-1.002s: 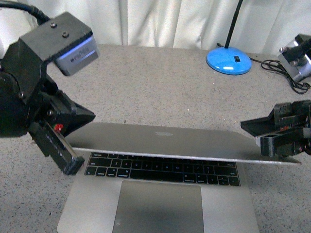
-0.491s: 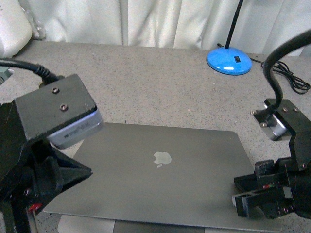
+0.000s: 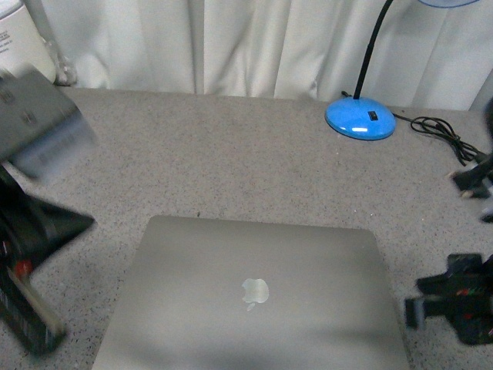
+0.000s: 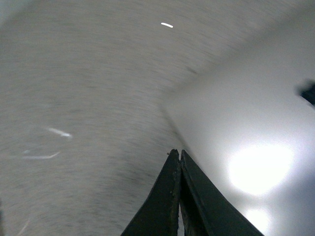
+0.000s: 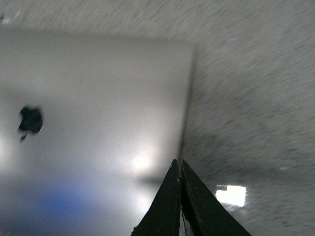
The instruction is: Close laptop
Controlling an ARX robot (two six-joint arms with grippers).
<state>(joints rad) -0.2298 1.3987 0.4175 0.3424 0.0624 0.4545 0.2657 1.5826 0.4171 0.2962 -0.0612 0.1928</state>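
the left end effector sits low at the left edge of the front view, blurred, its dark body angled downward. in its wrist view its two fingers are pressed together to one point. the right end effector sits low at the right edge, pointing inward, its fingers likewise pressed tight with no gap.
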